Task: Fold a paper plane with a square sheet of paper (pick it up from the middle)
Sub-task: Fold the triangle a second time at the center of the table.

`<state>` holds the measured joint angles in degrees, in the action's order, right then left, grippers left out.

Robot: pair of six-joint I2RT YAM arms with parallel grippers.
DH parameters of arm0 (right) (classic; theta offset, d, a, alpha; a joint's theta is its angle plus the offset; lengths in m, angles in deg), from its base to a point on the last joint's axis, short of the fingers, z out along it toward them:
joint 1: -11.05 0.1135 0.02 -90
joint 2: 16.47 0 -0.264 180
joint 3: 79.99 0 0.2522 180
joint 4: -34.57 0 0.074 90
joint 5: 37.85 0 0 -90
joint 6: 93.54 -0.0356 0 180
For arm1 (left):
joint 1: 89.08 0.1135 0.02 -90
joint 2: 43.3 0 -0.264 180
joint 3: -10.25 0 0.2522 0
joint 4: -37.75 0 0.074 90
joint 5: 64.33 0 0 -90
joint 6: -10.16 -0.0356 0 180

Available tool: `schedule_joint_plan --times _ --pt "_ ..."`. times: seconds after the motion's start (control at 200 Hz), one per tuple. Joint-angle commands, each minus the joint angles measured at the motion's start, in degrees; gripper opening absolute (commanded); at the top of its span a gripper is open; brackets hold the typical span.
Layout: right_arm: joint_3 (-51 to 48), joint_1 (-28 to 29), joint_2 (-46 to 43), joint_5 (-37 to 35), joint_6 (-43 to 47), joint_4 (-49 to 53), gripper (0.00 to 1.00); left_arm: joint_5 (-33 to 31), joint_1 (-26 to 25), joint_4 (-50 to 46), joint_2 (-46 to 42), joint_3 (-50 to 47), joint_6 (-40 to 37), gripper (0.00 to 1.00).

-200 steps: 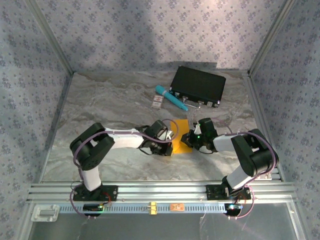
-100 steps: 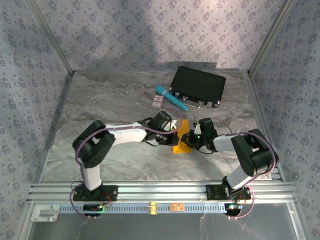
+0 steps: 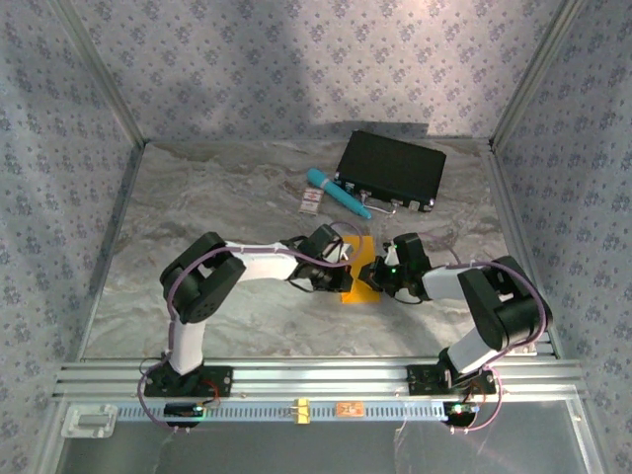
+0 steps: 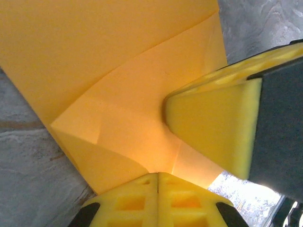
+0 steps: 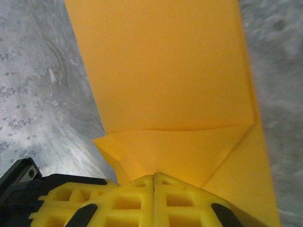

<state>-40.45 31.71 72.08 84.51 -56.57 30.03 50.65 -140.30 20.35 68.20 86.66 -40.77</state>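
The square sheet of paper [image 3: 359, 271] is near the middle of the table [image 3: 217, 197], between the two pincers. It is already partly folded. In the top view it looks like a narrow orange-yellow strip, and its long axis runs from the near side to the far side of the table, leaning a little to the left at the far end. It lies flat on the table.

The left gripper [image 3: 346, 265] touches the paper from the left side. In the left wrist view its jaws are fully closed, and a folded corner of the paper [image 4: 118, 71] goes down into the seam between them [image 4: 158, 176], so it pinches the paper.

The right gripper [image 3: 376, 272] touches it from the right side, just opposite. Its jaws [image 5: 155, 177] are closed too, and a folded flap of the paper [image 5: 165, 71] ends exactly at their seam.

The black case [image 3: 390, 170], the teal pen [image 3: 338, 193] and the small card [image 3: 312, 203] lie farther back, apart from the paper.
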Motion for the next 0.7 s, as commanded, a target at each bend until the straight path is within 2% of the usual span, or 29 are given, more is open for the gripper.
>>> schedule_joint_plan --times 0.0,0.18,0.385,0.54,0.695 --pt "0.2 -0.1 -2.8 -1.4 2.0 3.1 0.00 -1.8 0.1 -4.1 0.5 -3.3 -0.8 0.00" --pt "0.5 2.5 -4.5 -1.5 2.5 4.4 0.00 -2.3 0.1 -4.1 0.3 -3.0 -1.2 0.00" --pt "-0.1 4.3 -0.1 -2.4 1.8 5.6 0.00 -2.7 0.0 -3.7 0.0 -3.4 -1.0 0.00" --pt "-1.1 1.7 2.4 -2.9 0.7 3.5 0.00 -3.2 0.1 -4.1 0.2 -3.5 -1.5 0.00" --pt "1.7 -1.2 1.5 -3.3 3.4 7.0 0.00 -3.9 0.3 -4.9 0.0 -3.8 -2.2 0.00"
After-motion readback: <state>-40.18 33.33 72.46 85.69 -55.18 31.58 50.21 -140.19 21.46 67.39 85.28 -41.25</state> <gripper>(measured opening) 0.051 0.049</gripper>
